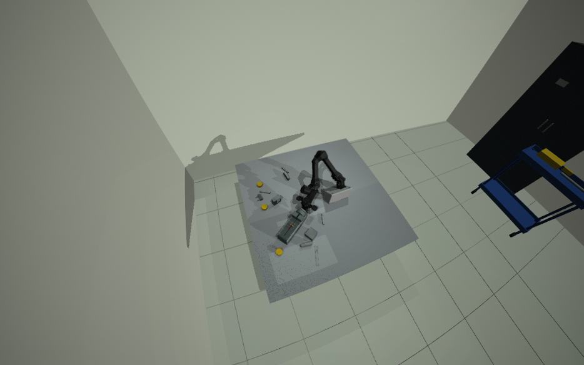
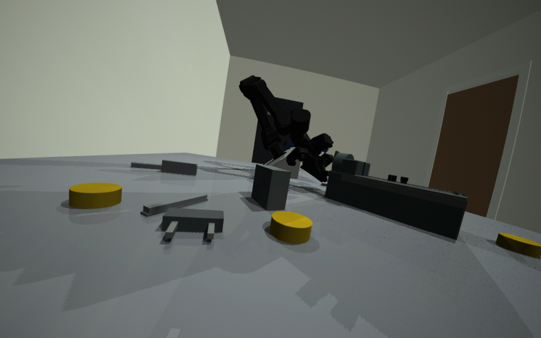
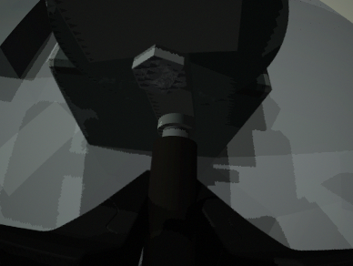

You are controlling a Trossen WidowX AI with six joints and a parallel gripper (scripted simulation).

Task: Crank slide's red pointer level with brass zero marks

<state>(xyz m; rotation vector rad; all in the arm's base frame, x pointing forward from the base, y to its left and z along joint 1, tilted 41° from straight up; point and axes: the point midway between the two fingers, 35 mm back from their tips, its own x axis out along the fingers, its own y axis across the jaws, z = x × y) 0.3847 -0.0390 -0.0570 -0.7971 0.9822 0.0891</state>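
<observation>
The machine (image 1: 282, 235) (image 2: 393, 205) is a long grey-green box on the table. A small red pointer (image 1: 290, 226) shows on its top near the brass marks in the top view; whether they are level is too small to tell. In the exterior view two dark posts (image 2: 392, 177) stand up from its top. My gripper (image 1: 304, 209) (image 2: 324, 180) (image 3: 168, 181) is at the machine's end nearest the arm base, shut on the dark crank handle (image 3: 173, 166). The crank arm (image 3: 172, 102) runs from the handle's collar to the hub in the wrist view. The fingers hide the handle's lower part.
Yellow discs (image 1: 259, 184) (image 1: 264, 207) (image 1: 279, 251) (image 2: 95, 195) (image 2: 291, 227) lie on the table. A grey block (image 1: 276, 199) (image 2: 270, 187) stands near the machine. A flat grey block (image 1: 311, 233) and thin bars lie on its other side.
</observation>
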